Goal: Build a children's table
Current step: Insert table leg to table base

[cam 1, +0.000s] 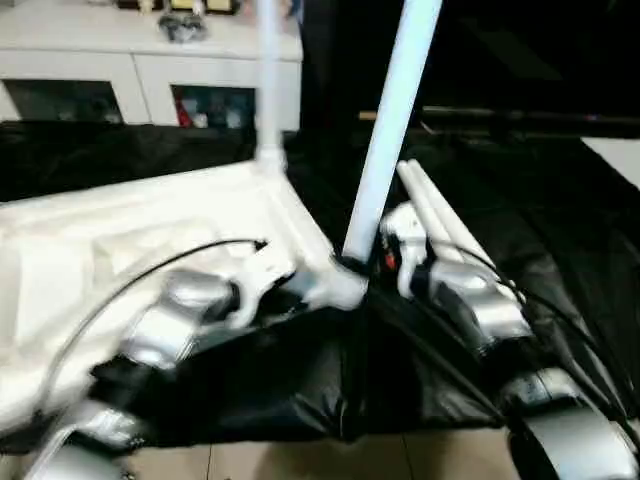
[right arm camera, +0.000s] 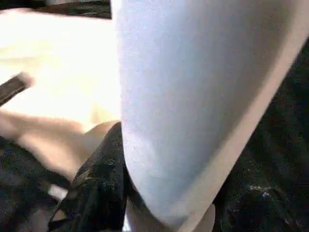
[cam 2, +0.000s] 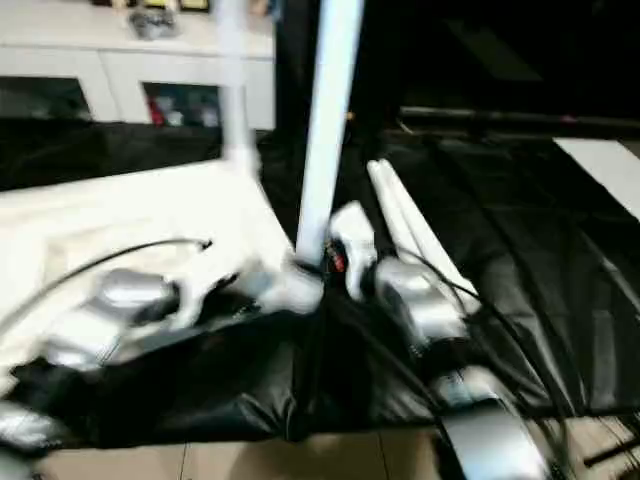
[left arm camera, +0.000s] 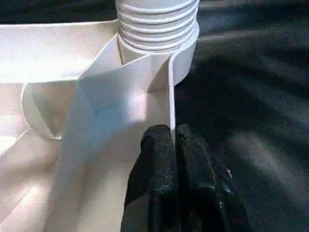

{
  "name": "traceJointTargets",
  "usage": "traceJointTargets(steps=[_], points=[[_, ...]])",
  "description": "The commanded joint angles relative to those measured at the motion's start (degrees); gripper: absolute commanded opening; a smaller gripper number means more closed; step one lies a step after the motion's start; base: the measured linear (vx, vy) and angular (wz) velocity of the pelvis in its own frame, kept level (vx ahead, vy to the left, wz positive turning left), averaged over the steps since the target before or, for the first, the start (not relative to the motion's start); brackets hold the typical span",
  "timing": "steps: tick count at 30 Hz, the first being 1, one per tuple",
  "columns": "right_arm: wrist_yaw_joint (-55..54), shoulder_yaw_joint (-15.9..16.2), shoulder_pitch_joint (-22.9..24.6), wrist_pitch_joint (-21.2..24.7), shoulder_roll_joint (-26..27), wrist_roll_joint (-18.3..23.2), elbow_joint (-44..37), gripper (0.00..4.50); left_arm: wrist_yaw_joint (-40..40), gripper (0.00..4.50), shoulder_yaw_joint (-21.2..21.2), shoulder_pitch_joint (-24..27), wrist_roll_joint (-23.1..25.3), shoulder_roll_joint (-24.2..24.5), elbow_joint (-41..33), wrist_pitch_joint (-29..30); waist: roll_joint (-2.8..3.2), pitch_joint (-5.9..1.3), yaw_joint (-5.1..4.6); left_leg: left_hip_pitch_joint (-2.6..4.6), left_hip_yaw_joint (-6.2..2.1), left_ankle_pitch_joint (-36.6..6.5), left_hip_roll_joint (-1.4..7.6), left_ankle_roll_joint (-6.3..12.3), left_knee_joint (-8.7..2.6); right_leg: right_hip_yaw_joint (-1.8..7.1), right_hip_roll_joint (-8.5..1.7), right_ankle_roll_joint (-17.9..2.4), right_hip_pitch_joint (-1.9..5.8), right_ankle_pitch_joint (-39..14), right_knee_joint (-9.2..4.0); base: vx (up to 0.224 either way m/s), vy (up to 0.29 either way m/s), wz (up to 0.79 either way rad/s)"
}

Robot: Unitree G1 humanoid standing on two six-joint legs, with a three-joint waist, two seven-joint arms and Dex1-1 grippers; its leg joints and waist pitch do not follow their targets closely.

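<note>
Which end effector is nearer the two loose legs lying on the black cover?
Right end effector, gripping the upright leg beside the loose legs; left end effector pinches the tabletop rim, farther away.

- Left arm reaches in from 7 o'clock, forearm angled toward 1 o'clock.
- Left end effector: black fingers pinched together on a thin white rim.
- Right arm enters from 5 o'clock, pointing toward 11 o'clock.
- Right end effector: half spread, clasping a white leg; one dark finger lies against it.
</note>
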Motion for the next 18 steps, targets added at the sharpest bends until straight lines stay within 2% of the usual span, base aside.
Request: traceJointTargets(steps=[1,4,7,8,10,12,14,16,17,18], points=[[-7.6,-0.8,1.6,4.3,0.2,-3.3,8.5,1.89,6.8,0.00,3.2,-3.8,0.6,-3.4,-4.8,2.8,0.75,-2.43,-0.26,2.04,-2.61,-31.8,3.06,-4.36,-4.89,1.73,-3.98,-8.1,0.25,-31.8,-5.76,0.000,0.000,0.00],[-9.5,-1.1,0.3,4.5,1.5,-3.3,10.1,1.89,12.0,0.00,3.5,-4.0,2.1,-6.8,-5.7,4.7,0.66,-2.40,-0.23,2.18,-2.53,-31.5,3.00,-3.91,-4.66,1.63,-4.05,-8.1,0.23,-32.4,-6.05,0.000,0.000,0.00],[-10.1,-1.1,-0.9,3.9,2.4,-3.5,12.2,1.89,14.5,0.00,2.2,-3.7,3.6,-8.4,-6.2,5.5,0.36,-2.60,-0.12,1.66,-2.53,-30.2,3.04,-2.99,-4.97,1.55,-3.91,-7.6,0.60,-30.3,-5.95,0.000,0.000,0.00],[-10.2,-1.1,-1.2,3.6,2.6,-3.6,12.9,1.89,15.0,0.00,2.1,-3.7,3.6,-8.7,-6.1,5.7,0.46,-2.66,-0.13,1.52,-2.53,-29.9,3.11,-3.02,-5.08,1.60,-3.87,-8.1,0.68,-28.6,-5.71,0.000,0.000,0.00],[-10.4,-1.1,-1.5,3.4,2.8,-3.7,13.6,1.89,15.5,0.00,2.1,-3.7,3.5,-8.9,-6.1,6.0,0.57,-2.64,-0.02,1.78,-2.34,-30.1,3.10,-2.92,-5.04,1.71,-3.83,-8.7,0.43,-27.2,-5.74,0.000,0.000,0.00],[-10.7,-1.3,-2.0,2.9,3.2,-4.4,14.9,1.89,15.9,0.00,1.7,-3.4,4.0,-8.7,-6.6,6.5,0.47,-2.65,-0.05,1.63,-2.30,-29.9,3.11,-2.81,-5.15,1.72,-3.81,-9.0,0.59,-26.1,-5.61,0.000,0.000,0.00],[-11.0,-1.7,-2.1,3.6,3.3,-4.4,15.3,1.89,15.7,0.00,1.7,-3.1,4.3,-8.4,-6.9,6.5,0.56,-2.59,-0.15,1.53,-2.34,-30.0,3.08,-2.76,-5.21,1.70,-3.83,-9.1,0.64,-26.1,-5.60,0.000,0.000,0.00],[-10.7,-2.0,-2.2,3.6,3.3,-4.3,15.4,1.89,15.2,0.00,1.7,-2.9,4.2,-8.1,-7.0,6.3,0.59,-2.53,-0.17,1.76,-2.29,-30.7,3.05,-2.83,-5.16,1.70,-3.83,-8.7,0.45,-27.1,-5.82,0.000,0.000,0.00],[-10.4,-2.0,-2.2,3.2,3.3,-4.4,15.5,2.45,14.8,0.00,1.6,-2.8,4.1,-8.0,-7.1,6.2,0.60,-2.52,-0.16,1.79,-2.30,-30.9,3.04,-2.87,-5.15,1.73,-3.84,-8.7,0.42,-27.3,-5.85,0.000,0.000,0.00],[-10.7,-2.3,-2.4,2.9,3.3,-4.2,15.4,2.45,14.4,0.00,1.5,-2.7,4.0,-7.8,-7.2,5.8,0.59,-2.52,-0.17,1.80,-2.29,-30.9,3.04,-2.87,-5.16,1.73,-3.81,-8.6,0.39,-27.4,-5.88,0.000,0.000,0.00]])
